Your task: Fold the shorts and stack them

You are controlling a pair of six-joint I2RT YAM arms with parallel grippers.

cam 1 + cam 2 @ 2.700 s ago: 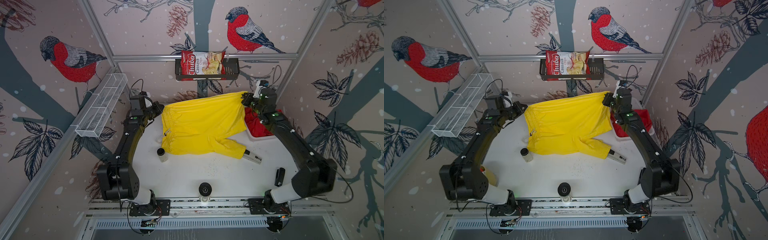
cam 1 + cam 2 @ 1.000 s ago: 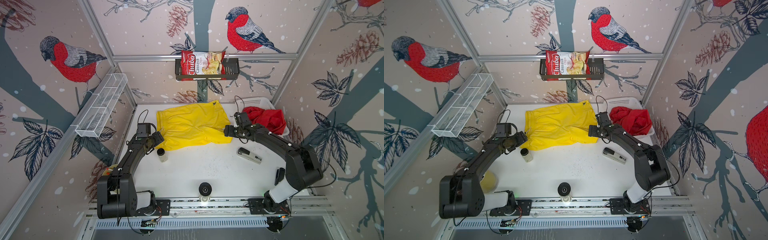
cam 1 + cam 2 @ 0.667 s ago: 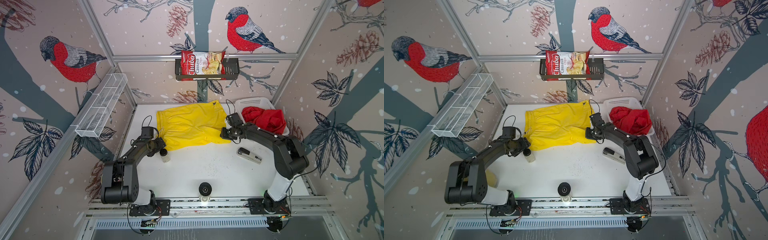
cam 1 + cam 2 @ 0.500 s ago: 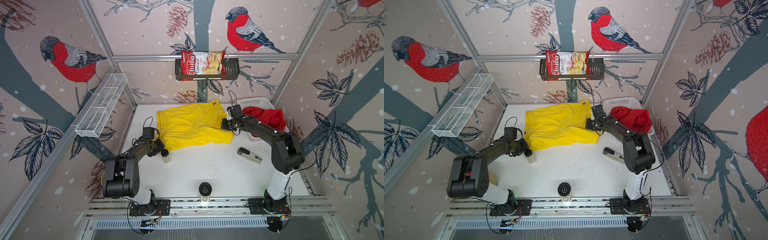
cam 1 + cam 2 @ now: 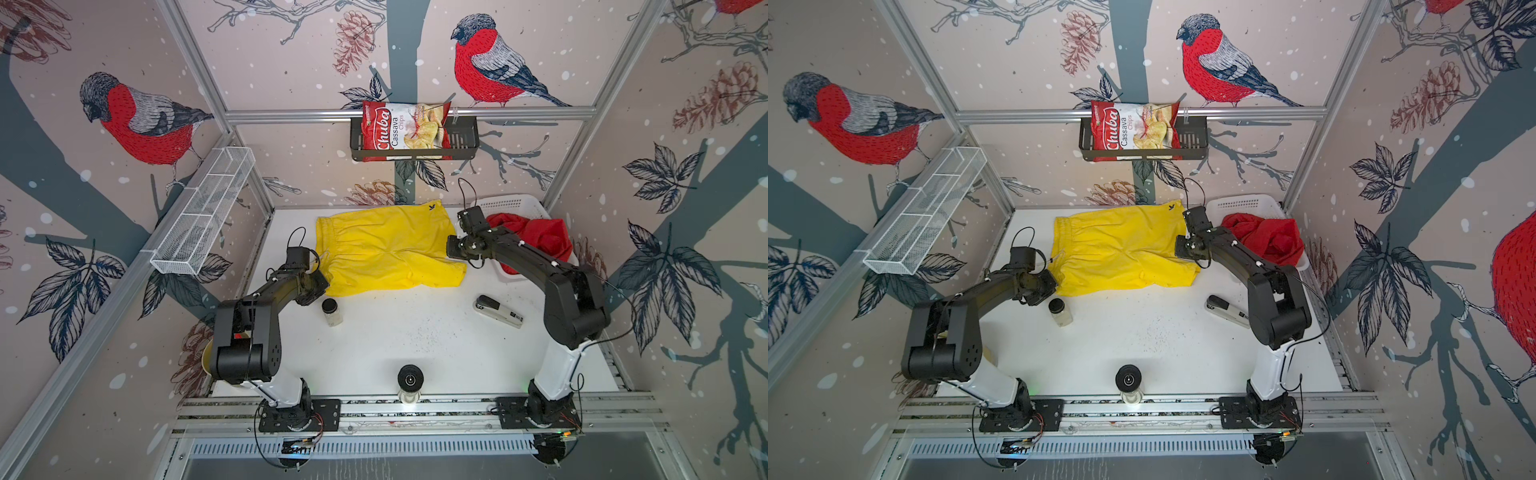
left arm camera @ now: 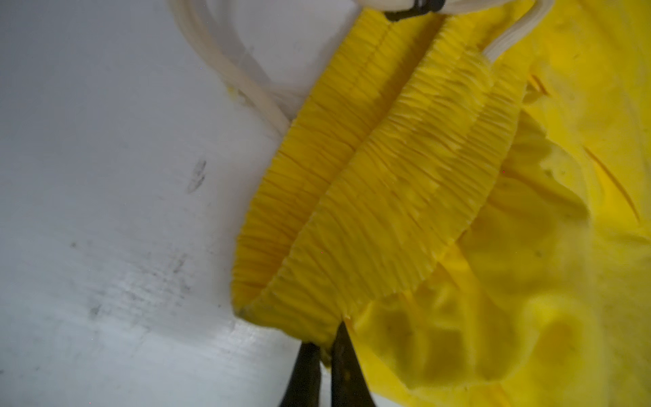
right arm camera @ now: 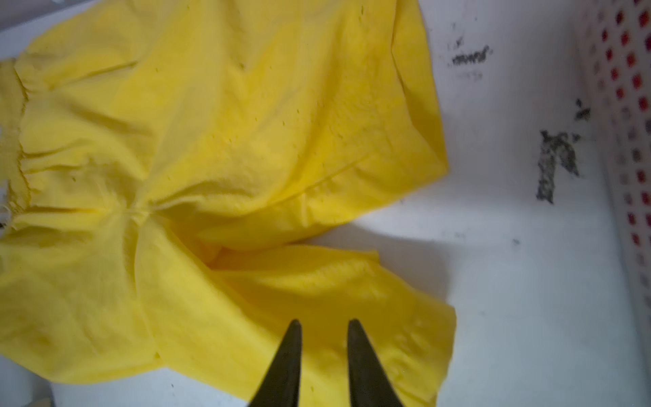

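Over the last few seconds both arms have lowered the yellow shorts (image 5: 386,249), which are lying flat at the back of the table (image 5: 415,332), waistband facing the left arm, legs facing the right (red shorts (image 5: 540,237) sitting in the basket (image 5: 511,203)). The left gripper (image 6: 326,347) is pinching the waistband's near corner; the right gripper (image 7: 324,327), jaws parted, is hovering over a leg hem.

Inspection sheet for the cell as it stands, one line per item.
Surface: white table, black specks and scuffs.
Job's things: yellow shorts flat at the back; red shorts bunched in white basket.
Clutter: small jar, stapler.
Grippers: left gripper shut on yellow waistband corner; right gripper, jaws apart over a leg hem.
Cables: black cable loop at each wrist.
Surroundings: chip bag in wall rack; wire shelf on left wall.
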